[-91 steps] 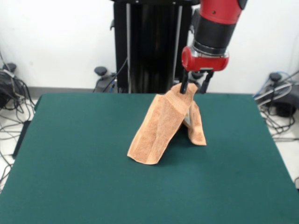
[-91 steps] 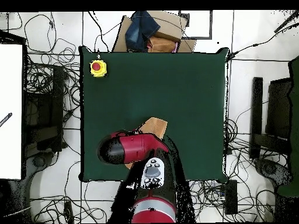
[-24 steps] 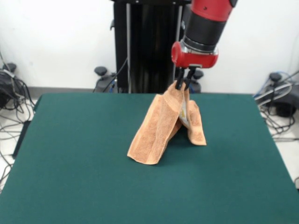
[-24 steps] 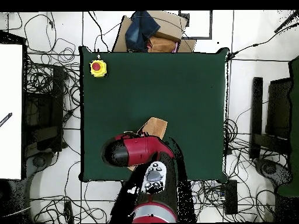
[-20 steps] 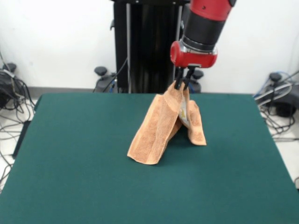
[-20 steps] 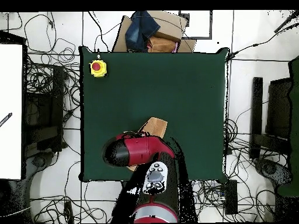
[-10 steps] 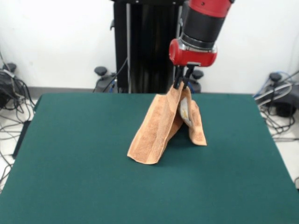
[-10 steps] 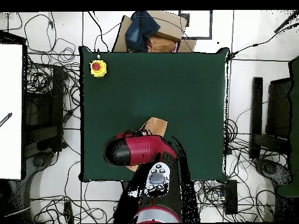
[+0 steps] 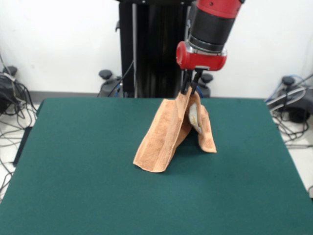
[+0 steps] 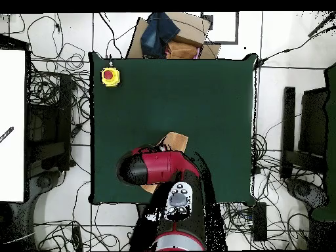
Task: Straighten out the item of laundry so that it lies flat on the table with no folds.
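The towel (image 9: 172, 131) stands as a tent in the far right part of the green bench (image 9: 73, 186), its peak held up in the air and two folded wings trailing down to the felt. The longer wing runs down to the left and toward the near side and ends in a folded edge resting on the cloth; the shorter wing drops to the right. A small pale label shows in the gap between the wings. The hand (image 9: 190, 87) hangs from the red and black arm above and has its two dark fingers pressed together on the top corner of the towel, pinching it.

It looks like soft terry: light, limp, with no stiffness of its own, so it will sag and follow wherever the held point goes. The felt probably grips the loops a little, so a dragged edge should pull the fold open rather than slide freely. A corner or hem is likely the best place to hold; a pinch in the middle would only make a new peak.

In the overhead view only a small part of the towel (image 10: 172, 141) shows beside the arm. A yellow box with a red button (image 10: 109, 76) sits at one corner of the bench, well apart from the towel. Cables cover the floor around the bench, and a cardboard box (image 10: 176, 39) with dark cloth on it lies just past one edge.
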`<action>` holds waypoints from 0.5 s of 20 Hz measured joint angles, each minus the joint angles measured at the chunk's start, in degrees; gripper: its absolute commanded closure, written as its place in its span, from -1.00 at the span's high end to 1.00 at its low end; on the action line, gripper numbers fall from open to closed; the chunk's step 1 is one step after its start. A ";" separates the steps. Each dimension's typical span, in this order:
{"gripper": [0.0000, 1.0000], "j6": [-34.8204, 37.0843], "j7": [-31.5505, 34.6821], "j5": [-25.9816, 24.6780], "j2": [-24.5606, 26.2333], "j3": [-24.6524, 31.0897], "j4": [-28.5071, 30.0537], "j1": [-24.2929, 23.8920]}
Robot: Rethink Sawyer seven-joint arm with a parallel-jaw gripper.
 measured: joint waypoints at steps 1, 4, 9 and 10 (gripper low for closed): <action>-1.00 0.00 0.00 0.00 0.02 0.02 -0.08 -0.02; -1.00 0.00 0.00 -0.01 0.08 0.08 -0.43 -0.10; -1.00 0.05 0.00 -0.01 0.09 0.14 -1.06 -0.11; -1.00 0.42 0.00 -0.01 0.09 0.17 -1.64 -0.11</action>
